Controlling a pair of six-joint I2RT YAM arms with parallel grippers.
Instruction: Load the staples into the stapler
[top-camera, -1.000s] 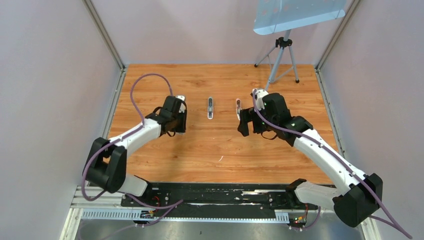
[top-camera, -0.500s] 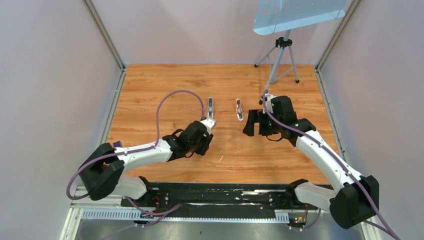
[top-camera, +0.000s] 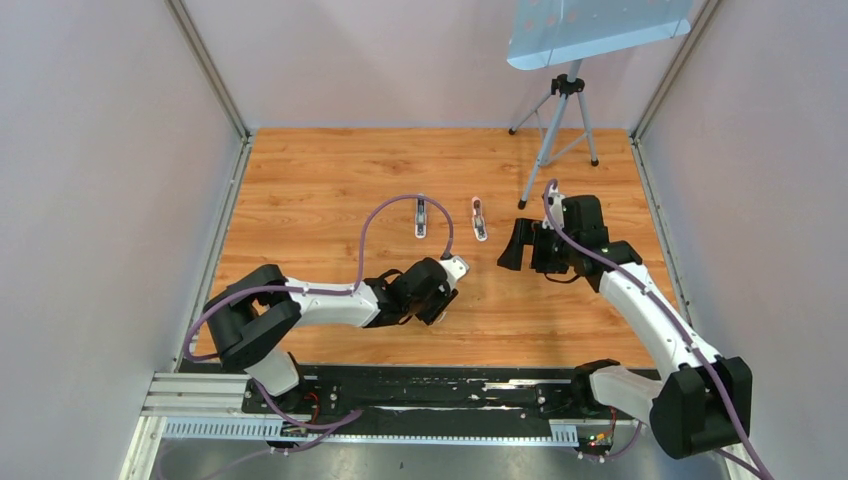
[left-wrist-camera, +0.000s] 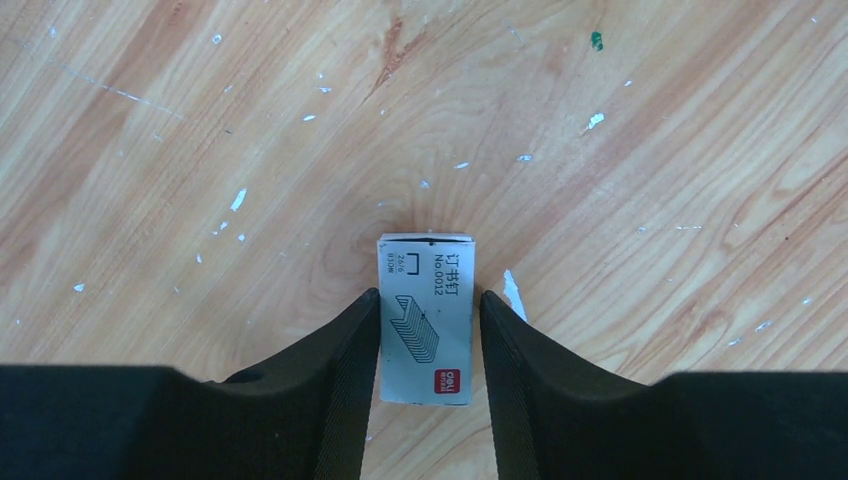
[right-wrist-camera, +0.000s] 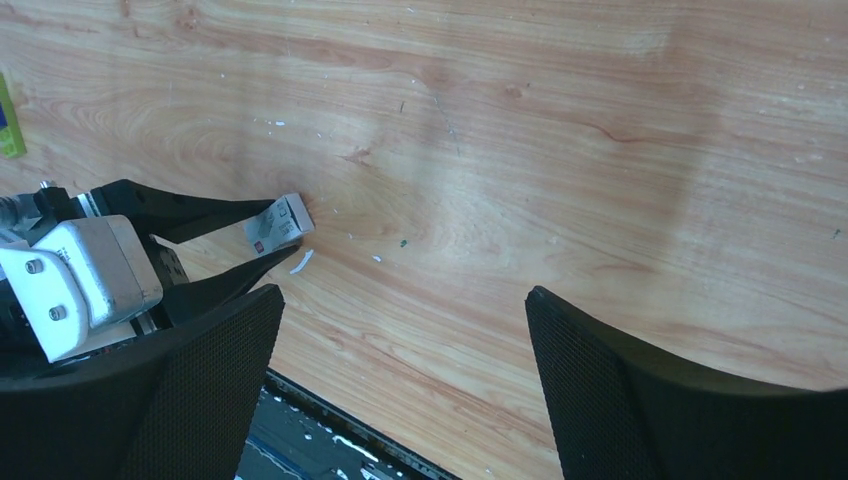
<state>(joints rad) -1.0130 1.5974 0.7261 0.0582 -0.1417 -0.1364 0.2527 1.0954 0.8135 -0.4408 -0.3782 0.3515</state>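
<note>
The stapler, slim and pale blue-grey, lies on the wooden table at mid-far centre, clear of both grippers. No loose strip of staples shows. My left gripper is low over the table near the front centre. In the left wrist view the left gripper is open and straddles a small white staple box that lies flat. The left finger touches the box; a thin gap remains at the right finger. The box also shows in the right wrist view. My right gripper is wide open and empty, also in its own view.
A small pink piece lies just right of the stapler. A tripod holding a pale panel stands at the back right. A white scrap lies beside the box. The black base rail runs along the table's near edge.
My left arm swung from the far left toward the front centre and set the white box down there. My right arm drew back to the right, away from the pink piece.
</note>
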